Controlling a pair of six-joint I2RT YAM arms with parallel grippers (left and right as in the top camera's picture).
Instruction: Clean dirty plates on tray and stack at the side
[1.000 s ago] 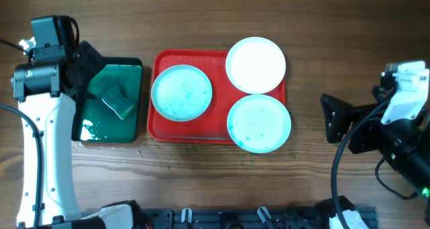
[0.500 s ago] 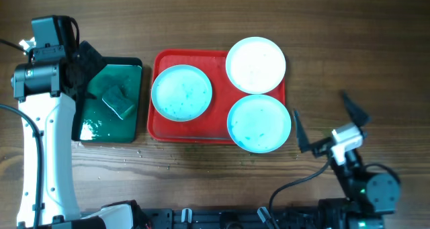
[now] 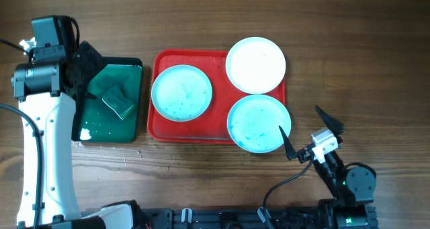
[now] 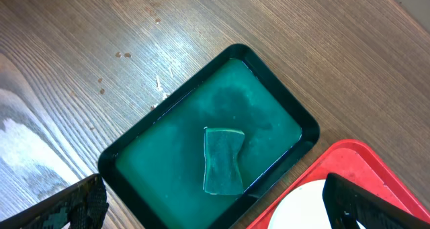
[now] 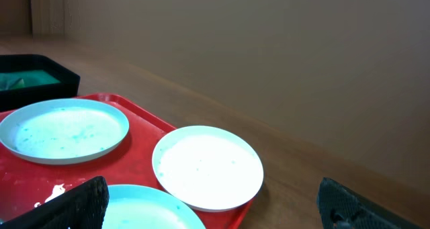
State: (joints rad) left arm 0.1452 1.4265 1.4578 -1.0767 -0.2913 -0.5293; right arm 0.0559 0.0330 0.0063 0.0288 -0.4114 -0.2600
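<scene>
Red tray (image 3: 220,118), long axis side to side

the red tray (image 3: 156,125) holds three plates (image 3: 181,93); the right pincer (image 3: 298,117) stands spread just beside the lower-right plate (image 3: 259,123).

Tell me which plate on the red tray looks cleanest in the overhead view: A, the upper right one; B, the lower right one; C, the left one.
A: the upper right plate is almost plain white, while the left plate and the lower right plate on the red tray carry a teal film with green specks.
</scene>
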